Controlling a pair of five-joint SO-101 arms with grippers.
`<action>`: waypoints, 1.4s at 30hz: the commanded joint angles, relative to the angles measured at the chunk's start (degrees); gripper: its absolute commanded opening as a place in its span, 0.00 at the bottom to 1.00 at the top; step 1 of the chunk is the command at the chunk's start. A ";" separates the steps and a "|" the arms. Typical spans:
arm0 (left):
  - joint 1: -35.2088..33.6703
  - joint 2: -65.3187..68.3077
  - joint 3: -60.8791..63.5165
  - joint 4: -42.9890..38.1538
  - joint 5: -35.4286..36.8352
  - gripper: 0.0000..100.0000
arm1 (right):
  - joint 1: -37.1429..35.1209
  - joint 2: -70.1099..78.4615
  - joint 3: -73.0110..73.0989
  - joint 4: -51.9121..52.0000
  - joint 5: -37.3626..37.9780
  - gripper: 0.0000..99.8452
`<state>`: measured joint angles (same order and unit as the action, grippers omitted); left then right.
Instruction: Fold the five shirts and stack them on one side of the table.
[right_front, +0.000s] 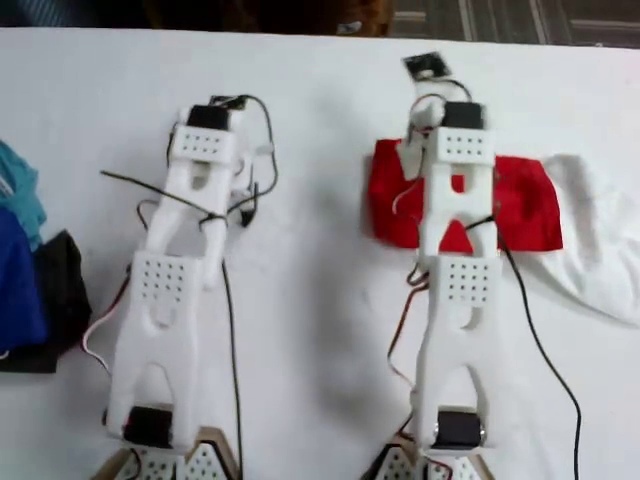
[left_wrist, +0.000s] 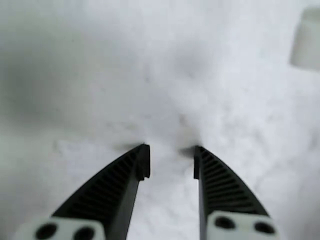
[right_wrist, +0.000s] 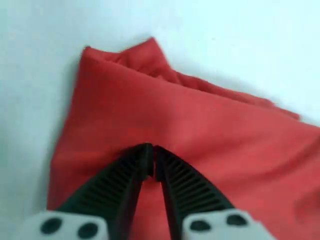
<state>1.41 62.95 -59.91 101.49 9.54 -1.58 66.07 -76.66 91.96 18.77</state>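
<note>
Red shirt beneath closed right fingers; left fingers apart.

red shirt: middle was hidden under right arm | white shirt: was cut off at right edge | blue shirt, teal shirt: were cut off at left edge | pale object: was blurred, cropped, unidentifiable

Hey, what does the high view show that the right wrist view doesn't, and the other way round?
High view, not the wrist: the left arm and right arm, a teal shirt, a blue shirt and a black shirt piled at the left arm's side, and a white shirt beside the red shirt.
Right wrist, not the high: the right gripper, shut, tips over the red shirt's layered edge.
Both: the red shirt on the white table.
</note>
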 joint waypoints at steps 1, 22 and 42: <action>2.81 0.26 -0.48 0.44 0.00 0.20 | -3.21 -0.04 -0.35 -1.19 -0.53 0.02; 2.37 0.35 -0.40 0.44 -0.09 0.20 | -13.32 0.31 -0.44 -4.88 -0.26 0.02; 2.02 0.35 -0.40 0.26 -0.09 0.20 | 4.62 -1.36 -9.41 -3.47 -0.53 0.02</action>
<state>1.41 62.95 -59.91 101.49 9.45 2.55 64.92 -84.57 91.52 18.68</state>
